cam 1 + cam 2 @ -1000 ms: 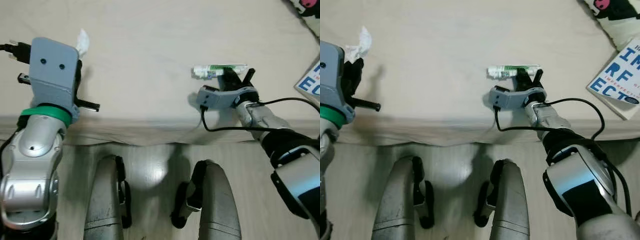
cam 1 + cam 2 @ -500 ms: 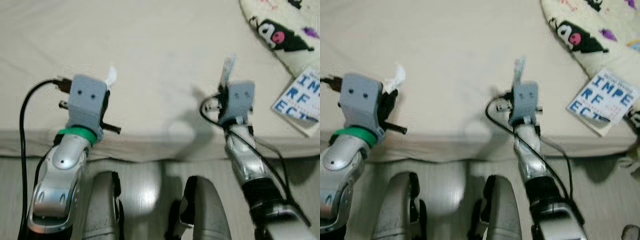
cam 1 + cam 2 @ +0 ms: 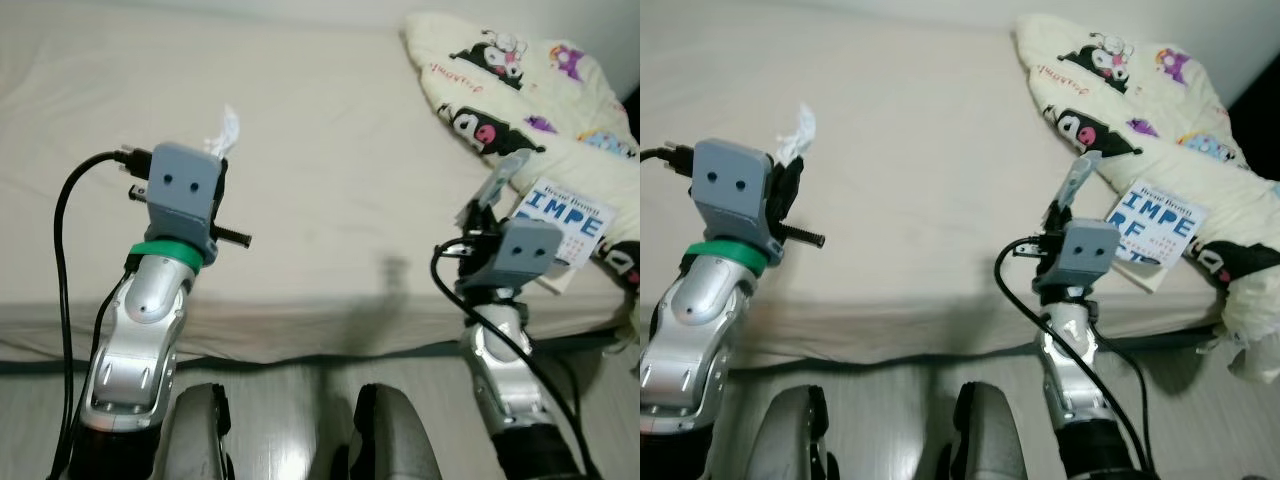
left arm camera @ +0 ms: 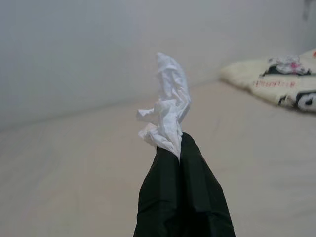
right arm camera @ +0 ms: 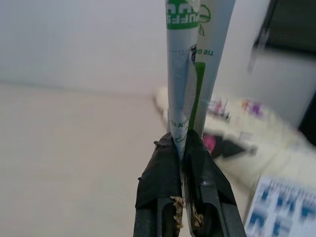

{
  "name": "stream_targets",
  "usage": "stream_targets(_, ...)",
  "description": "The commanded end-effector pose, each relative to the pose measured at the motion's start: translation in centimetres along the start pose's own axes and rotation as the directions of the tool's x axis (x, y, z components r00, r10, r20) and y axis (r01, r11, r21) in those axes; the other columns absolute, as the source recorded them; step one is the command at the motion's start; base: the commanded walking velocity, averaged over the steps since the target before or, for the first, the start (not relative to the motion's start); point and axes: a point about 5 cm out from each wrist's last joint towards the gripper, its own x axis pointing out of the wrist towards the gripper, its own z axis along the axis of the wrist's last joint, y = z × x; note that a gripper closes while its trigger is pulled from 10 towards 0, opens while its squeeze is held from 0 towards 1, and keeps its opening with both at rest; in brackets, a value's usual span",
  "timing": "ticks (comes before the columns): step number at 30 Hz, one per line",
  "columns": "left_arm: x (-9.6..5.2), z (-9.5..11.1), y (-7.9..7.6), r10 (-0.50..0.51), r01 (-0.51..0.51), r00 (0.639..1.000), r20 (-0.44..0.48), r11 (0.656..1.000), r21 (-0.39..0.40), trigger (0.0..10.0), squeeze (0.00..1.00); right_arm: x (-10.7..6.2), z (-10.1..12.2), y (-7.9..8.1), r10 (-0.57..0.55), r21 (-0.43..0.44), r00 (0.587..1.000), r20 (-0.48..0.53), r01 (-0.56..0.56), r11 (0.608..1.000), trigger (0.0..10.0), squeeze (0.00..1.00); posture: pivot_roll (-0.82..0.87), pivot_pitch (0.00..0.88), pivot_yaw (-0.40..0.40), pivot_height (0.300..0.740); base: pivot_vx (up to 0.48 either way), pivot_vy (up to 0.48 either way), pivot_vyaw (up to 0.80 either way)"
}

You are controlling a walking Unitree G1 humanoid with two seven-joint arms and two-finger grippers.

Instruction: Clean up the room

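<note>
Cream blanket [image 3: 1140, 110] beside book [image 3: 1152, 228].

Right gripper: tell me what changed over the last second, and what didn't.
The right gripper closed its fingers on the flattened white-and-green wrapper that lay on the bed and lifted it; it now holds it upright in the air. The camera also tilted up, bringing the printed blanket into view. Unchanged: the left gripper stays shut on the crumpled tissue.

Both arms raised — pincers clamped.
</note>
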Motion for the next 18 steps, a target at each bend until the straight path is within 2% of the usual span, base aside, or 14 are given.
stream_targets(1,0.0,-0.5,-0.3,-0.024,0.024,1.000,-0.004,0.999,0.024,10.0,0.00,0.0,0.8,-0.8,-0.017,-0.007,1.000,-0.001,0.017,1.000,10.0,0.00,0.03,0.022,-0.074,0.630,0.000,0.000,0.00)
stream_targets(3,0.0,-0.5,-0.3,-0.024,0.024,1.000,-0.004,0.999,0.024,10.0,0.00,0.0,0.8,-0.8,-0.017,-0.007,1.000,-0.001,0.017,1.000,10.0,0.00,0.03,0.022,-0.074,0.630,0.000,0.000,0.00)
stream_targets(5,0.0,-0.7,-0.3,-0.022,0.022,1.000,0.003,0.999,0.026,10.0,0.00,0.6,1.7,-1.0,-0.014,-0.016,0.999,0.032,0.015,1.000,10.0,0.00,0.03,0.016,-0.079,0.640,0.000,0.000,0.00)
stream_targets(7,0.1,-1.0,-0.4,-0.015,0.015,1.000,0.003,1.000,-0.002,10.0,0.00,0.9,2.0,-1.2,-0.015,-0.021,0.998,0.053,0.016,1.000,10.0,0.00,0.02,0.010,-0.085,0.650,0.000,0.000,0.00)
stream_targets(11,0.3,-1.2,-0.8,-0.019,0.018,1.000,-0.007,0.999,-0.050,10.0,0.00,1.0,1.9,-1.1,-0.007,-0.021,0.999,0.052,0.008,1.000,10.0,0.00,0.03,0.009,-0.090,0.665,0.000,0.000,0.00)
stream_targets(18,0.6,-1.4,-1.3,-0.026,0.026,1.000,-0.005,0.996,-0.090,10.0,0.00,0.8,1.9,-1.0,0.001,-0.022,1.000,0.030,0.000,1.000,10.0,0.00,0.02,0.006,-0.089,0.680,0.000,0.000,0.00)
